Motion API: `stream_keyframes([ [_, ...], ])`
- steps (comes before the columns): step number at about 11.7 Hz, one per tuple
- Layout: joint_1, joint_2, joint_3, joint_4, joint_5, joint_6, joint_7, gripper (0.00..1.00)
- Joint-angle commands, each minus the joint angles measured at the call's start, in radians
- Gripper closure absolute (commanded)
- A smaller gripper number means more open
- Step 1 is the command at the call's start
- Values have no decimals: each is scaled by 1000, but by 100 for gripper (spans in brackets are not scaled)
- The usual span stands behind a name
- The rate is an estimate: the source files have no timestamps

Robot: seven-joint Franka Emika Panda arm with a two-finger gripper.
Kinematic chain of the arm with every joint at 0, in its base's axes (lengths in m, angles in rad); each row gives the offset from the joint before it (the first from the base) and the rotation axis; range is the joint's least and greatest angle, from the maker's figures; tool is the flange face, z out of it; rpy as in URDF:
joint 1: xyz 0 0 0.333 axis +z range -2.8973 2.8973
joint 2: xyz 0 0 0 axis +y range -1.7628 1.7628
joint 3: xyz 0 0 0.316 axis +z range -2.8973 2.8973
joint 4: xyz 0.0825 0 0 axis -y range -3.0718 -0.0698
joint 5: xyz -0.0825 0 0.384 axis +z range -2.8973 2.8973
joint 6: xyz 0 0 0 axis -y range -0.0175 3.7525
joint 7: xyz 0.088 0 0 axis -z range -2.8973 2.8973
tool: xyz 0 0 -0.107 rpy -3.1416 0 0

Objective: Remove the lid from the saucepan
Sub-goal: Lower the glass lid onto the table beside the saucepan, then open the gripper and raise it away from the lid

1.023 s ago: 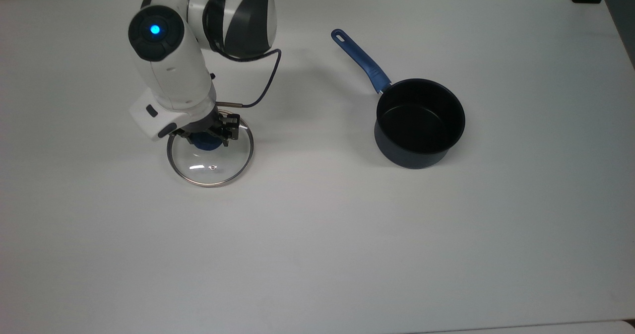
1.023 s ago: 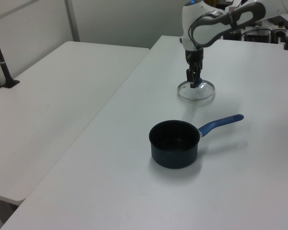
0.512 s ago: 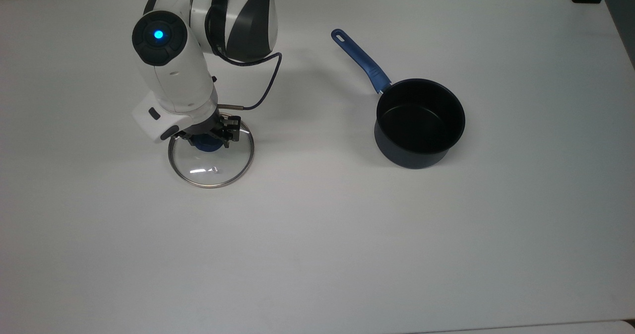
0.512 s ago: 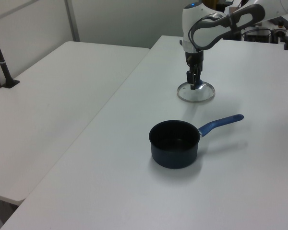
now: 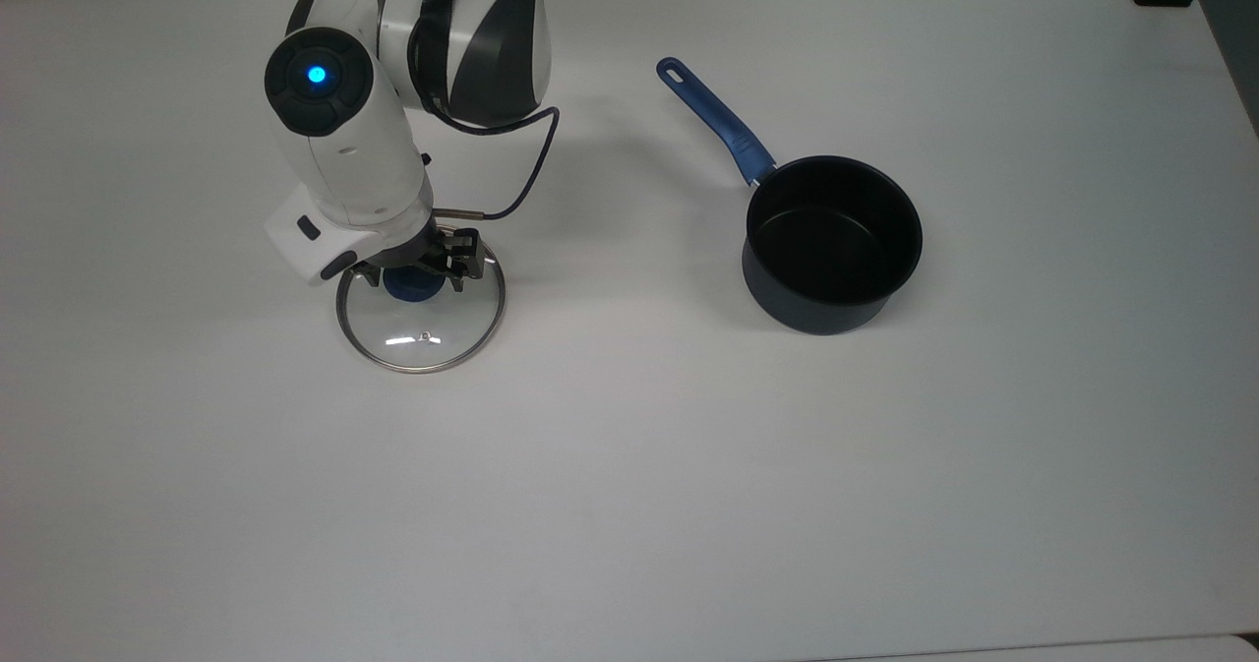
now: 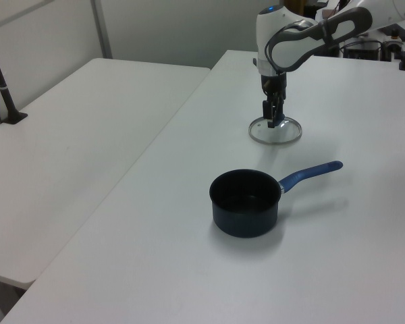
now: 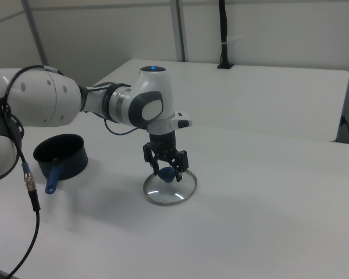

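Note:
The glass lid lies flat on the white table, well to the top view's left of the saucepan. Its blue knob sits between the fingers of my gripper, which points straight down and is open, its fingers straddling the knob. The saucepan stands uncovered, its black inside showing, and its blue handle points to the top view's upper left. In the right view the gripper hangs over the lid, with the saucepan at the right view's left. The left view shows the lid beyond the saucepan.
A second white table adjoins at the left view's left, with a black clamp post on it. A black cable loops from the arm's wrist. A loose cable hangs at the right view's left edge.
The wrist and gripper have come down slightly, and the lid has not moved across the table. The saucepan has not moved.

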Motion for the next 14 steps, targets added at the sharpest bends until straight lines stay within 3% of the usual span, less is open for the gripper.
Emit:
stream_keyframes([
  [1, 4, -31, 1, -10, -14, -24, 9, 0],
  [6, 9, -201, 12, 73, -15, -293, 37, 0],
  [11, 87, -321, 9, 74, -60, -438, 101, 0],
  [14, 89, -341, 4, 76, -63, -449, 148, 0],
])
